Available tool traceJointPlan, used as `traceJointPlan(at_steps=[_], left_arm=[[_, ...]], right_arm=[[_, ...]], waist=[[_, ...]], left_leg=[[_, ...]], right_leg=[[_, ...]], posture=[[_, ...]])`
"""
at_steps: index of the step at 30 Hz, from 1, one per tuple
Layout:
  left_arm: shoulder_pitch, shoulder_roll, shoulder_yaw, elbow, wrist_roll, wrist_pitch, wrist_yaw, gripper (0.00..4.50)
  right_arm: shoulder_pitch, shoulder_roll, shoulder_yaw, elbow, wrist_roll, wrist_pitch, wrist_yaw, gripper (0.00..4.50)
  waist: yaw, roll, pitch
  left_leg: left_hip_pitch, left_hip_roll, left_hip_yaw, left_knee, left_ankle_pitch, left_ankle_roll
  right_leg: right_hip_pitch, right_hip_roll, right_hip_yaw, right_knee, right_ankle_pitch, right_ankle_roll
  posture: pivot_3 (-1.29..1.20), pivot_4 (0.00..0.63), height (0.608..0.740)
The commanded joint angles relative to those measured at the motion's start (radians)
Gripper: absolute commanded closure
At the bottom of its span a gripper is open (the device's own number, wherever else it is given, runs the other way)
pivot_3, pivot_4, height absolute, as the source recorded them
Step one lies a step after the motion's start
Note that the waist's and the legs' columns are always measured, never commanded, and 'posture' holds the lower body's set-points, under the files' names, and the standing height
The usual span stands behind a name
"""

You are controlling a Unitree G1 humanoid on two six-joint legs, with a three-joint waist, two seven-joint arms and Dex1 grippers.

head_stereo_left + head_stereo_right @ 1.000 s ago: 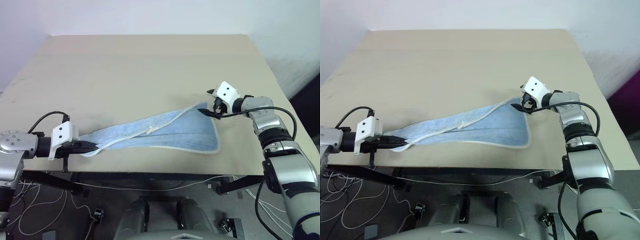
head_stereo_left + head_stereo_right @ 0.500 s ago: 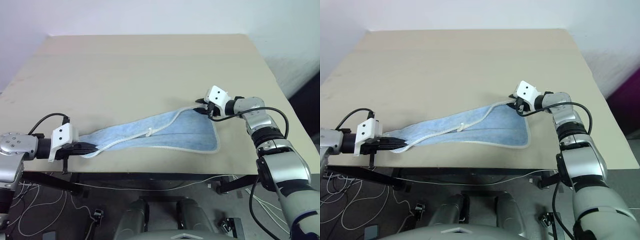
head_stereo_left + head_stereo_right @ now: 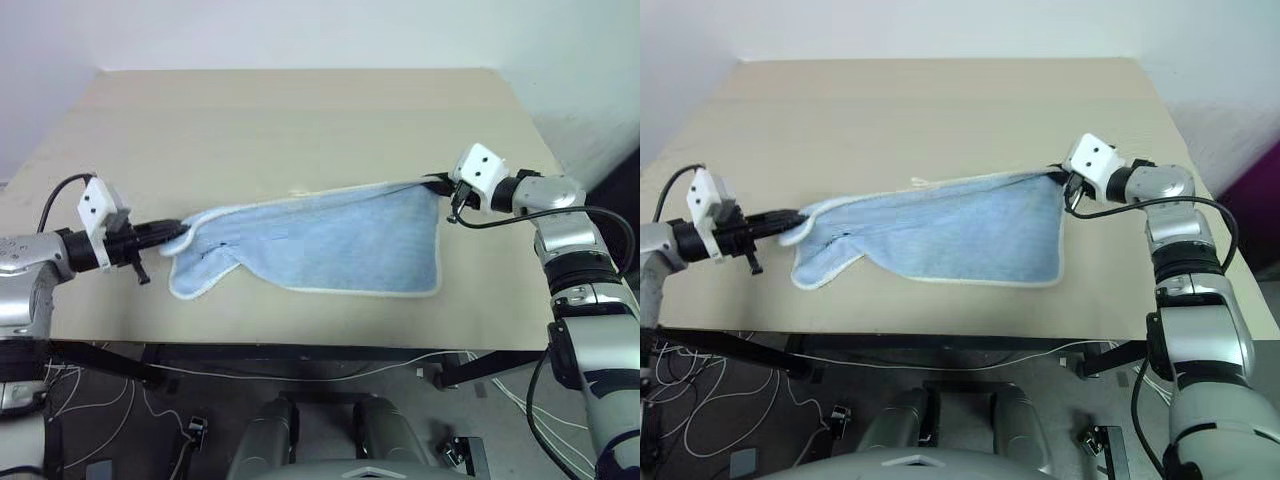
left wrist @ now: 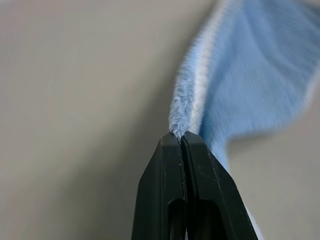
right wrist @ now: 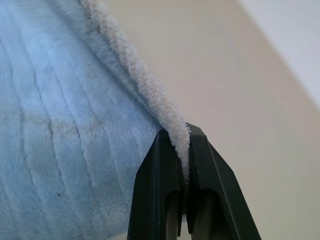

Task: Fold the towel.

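Hanging now between the two grippers, the towel (image 3: 320,240) is stretched out above the near half of the table (image 3: 300,120), where a second ago it lay slack and bunched on the surface in a long narrow wedge. Its upper white-edged hem runs nearly taut from one held corner to the other, and the light blue cloth below it drapes down, its lower edge and a curled flap near the left end resting on or just over the tabletop. Both held corners have risen since the earlier frames, and the left one has also moved farther onto the table.

The left gripper (image 3: 172,232) is clamped on the towel's left corner, its fingers (image 4: 172,190) pressed together with the folded hem squeezed between their tips. Its arm reaches in from the table's left edge, roughly level and pointing toward the right.

The right gripper (image 3: 440,184), open a second ago beside the cloth, is now pinched on the right corner, the white edging caught between its fingers (image 5: 160,170). That arm comes up along the table's right side, bent, with the gripper pointing left across the table
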Motion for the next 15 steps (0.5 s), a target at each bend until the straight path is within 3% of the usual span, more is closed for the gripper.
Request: traceJointPlan(at_steps=[1,9,15], left_arm=[[-0.12,-0.017,0.01,0.093,0.061,-0.075,0.104,4.5],[-0.462,-0.076,0.005,0.426,0.171,-0.291,0.297,4.5],[-0.492,-0.037,0.006,0.424,0.139,-0.324,0.186,4.5]], right_arm=[[-0.09,-0.032,-0.04,0.011,-0.008,-0.025,-0.083,4.44],[-0.216,-0.084,-0.099,0.012,0.025,-0.027,-0.172,4.44],[-0.126,-0.147,-0.156,-0.219,0.161,0.077,-0.025,4.44]], waist=[[-0.001,0.0,0.0],[0.0,-0.001,0.0],[-0.003,-0.001,0.0]], left_leg=[[0.0,0.0,0.0,0.0,0.0,0.0],[-0.002,-0.001,0.001,0.001,0.0,0.0],[-0.004,-0.001,0.001,0.0,0.0,0.0]], right_leg=[[0.0,0.0,0.0,0.0,0.0,0.0],[-0.002,0.0,0.0,0.0,0.0,0.0],[-0.004,0.0,0.0,0.0,0.0,0.0]], posture=[[0.0,0.15,0.74],[0.0,0.15,0.74],[0.0,0.15,0.74]])
